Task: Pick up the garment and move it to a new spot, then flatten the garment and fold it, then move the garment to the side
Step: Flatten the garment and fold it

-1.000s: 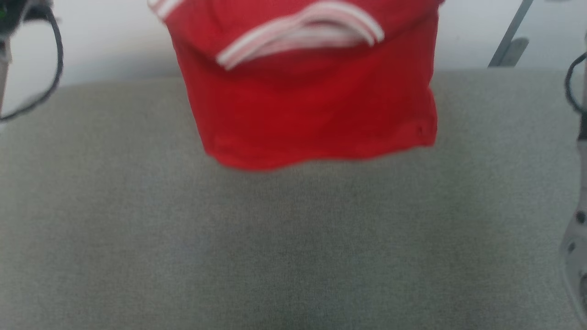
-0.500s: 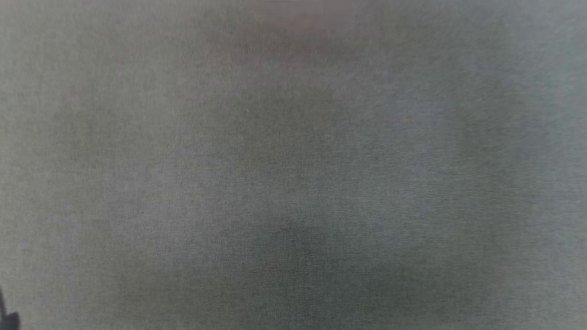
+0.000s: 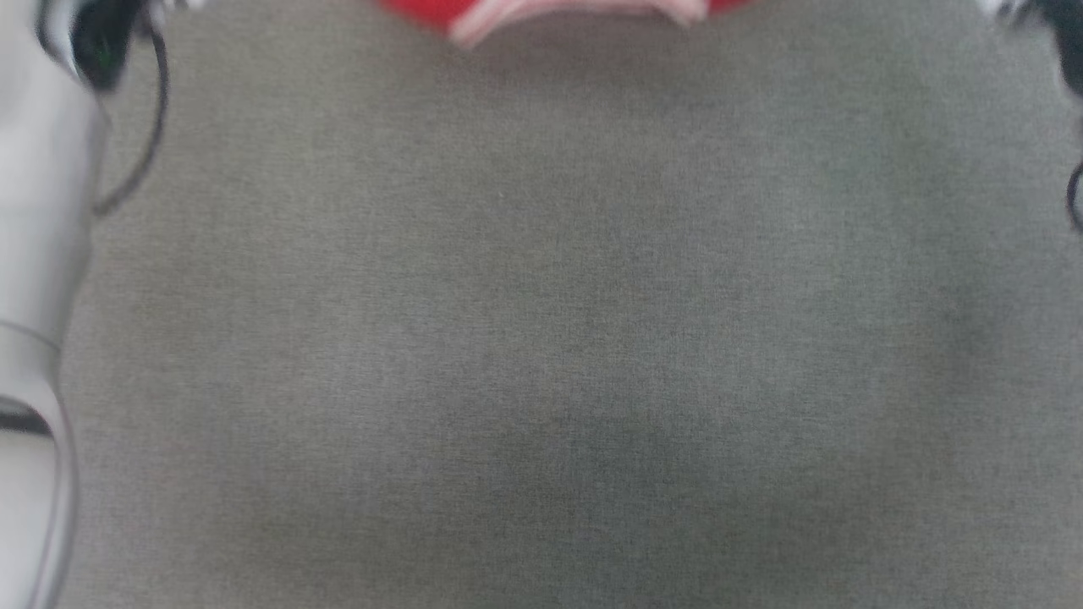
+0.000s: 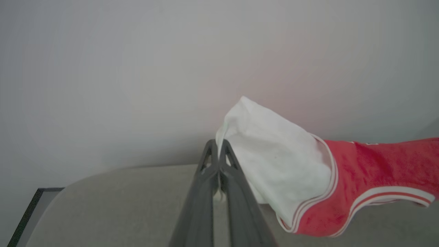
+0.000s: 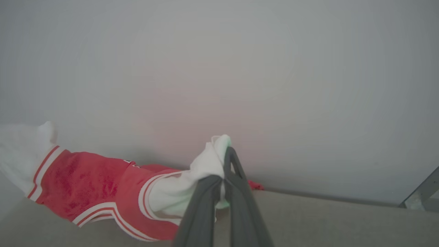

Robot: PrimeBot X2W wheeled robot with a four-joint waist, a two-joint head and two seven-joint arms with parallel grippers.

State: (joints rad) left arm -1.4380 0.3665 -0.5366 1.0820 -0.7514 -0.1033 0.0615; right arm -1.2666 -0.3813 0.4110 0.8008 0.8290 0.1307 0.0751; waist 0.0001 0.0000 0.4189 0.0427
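Note:
The garment (image 3: pixel 558 8) is bright red with white panels and striped trim, and a blurred strip of it crosses the top edge of the head view. In the left wrist view my left gripper (image 4: pixel 218 145) is shut on a white corner of the garment (image 4: pixel 360 164), which stretches away to the right above the grey surface. In the right wrist view my right gripper (image 5: pixel 226 152) is shut on another bunched white corner, and the garment (image 5: pixel 89 178) hangs off to the left. The cloth is held up between the two grippers, in front of a pale wall.
A grey upholstered surface (image 3: pixel 541 338) spreads below the garment. My pale left forearm (image 3: pixel 34 254) and a dark cable (image 3: pixel 144 127) run along the left edge. A pale wall (image 4: pixel 137 68) stands behind. A grey metal strut (image 5: pixel 422 192) leans at the far right.
The head view has shifted and blurred. A second ago the garment filled its upper middle; now a strip shows at the top edge. My left forearm has come into that view.

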